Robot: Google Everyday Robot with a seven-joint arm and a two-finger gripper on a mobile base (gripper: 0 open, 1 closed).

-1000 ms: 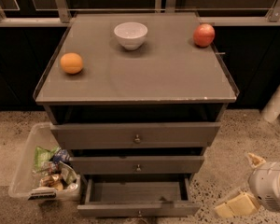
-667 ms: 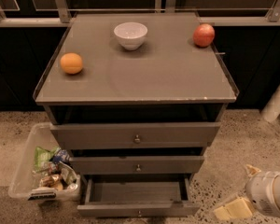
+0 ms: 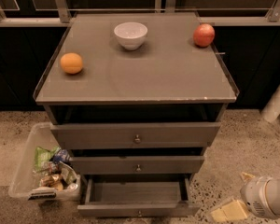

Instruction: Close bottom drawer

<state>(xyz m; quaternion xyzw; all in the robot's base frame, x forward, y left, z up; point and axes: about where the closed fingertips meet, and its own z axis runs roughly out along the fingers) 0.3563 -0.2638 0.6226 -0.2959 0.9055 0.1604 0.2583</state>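
Note:
The bottom drawer (image 3: 136,200) of the grey cabinet stands pulled out, its shallow grey tray empty, a small round knob (image 3: 140,213) on its slim front panel. The middle drawer (image 3: 137,164) and top drawer (image 3: 136,135) above it are pulled out a little. My gripper (image 3: 233,204) is at the lower right, near the floor, to the right of the bottom drawer's front corner and apart from it. Its white wrist (image 3: 266,197) and a pale yellowish finger (image 3: 229,211) show.
On the cabinet top (image 3: 140,78) sit an orange (image 3: 72,63), a white bowl (image 3: 130,35) and a red apple (image 3: 204,35). A clear plastic bin (image 3: 25,167) of packaged snacks stands on the speckled floor left of the drawers. A white pole (image 3: 277,101) leans at right.
My gripper and wrist have sunk a little lower at the lower right. The drawers and the things on top have not moved.

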